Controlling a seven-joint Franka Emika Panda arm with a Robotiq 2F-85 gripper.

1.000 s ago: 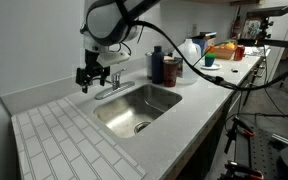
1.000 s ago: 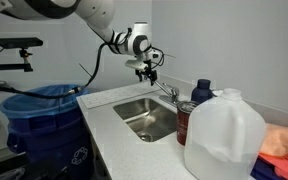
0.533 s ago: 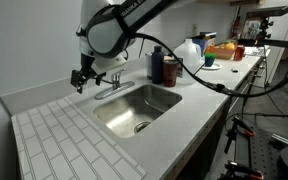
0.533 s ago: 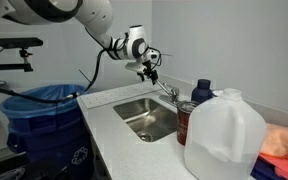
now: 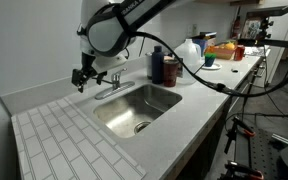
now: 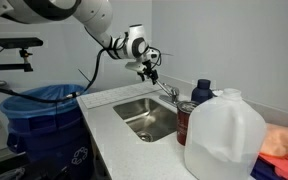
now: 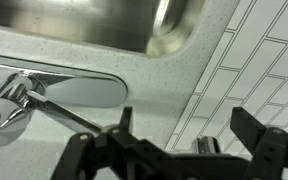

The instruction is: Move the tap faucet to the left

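One gripper [image 5: 81, 78] [image 6: 147, 70] [image 7: 187, 135]: jaws spread wide with the end of the faucet's spout between them; it hangs low over the back of the counter, just beside the faucet on the side toward the tiled section.
Tap faucet [image 5: 108, 86] [image 6: 170, 93] [image 7: 12, 98]: small and chrome, it stands on the deck behind the sink basin. In the wrist view its thin spout runs slantwise from the base toward one of the fingers [image 7: 124, 128]; whether they touch cannot be told.
Sink basin [image 5: 119, 110] [image 6: 134, 108] [image 7: 84, 20]: steel, sunk into the pale counter.
Tiled section [image 5: 64, 140] [image 7: 269, 60]: white, brick-patterned surface beside the basin.
Dark containers [image 5: 164, 68]: upright on the counter, near the basin's far side.
Jug [image 6: 222, 135]: translucent, close in the foreground.
Blue bin [image 6: 39, 100]: beyond the counter's end.
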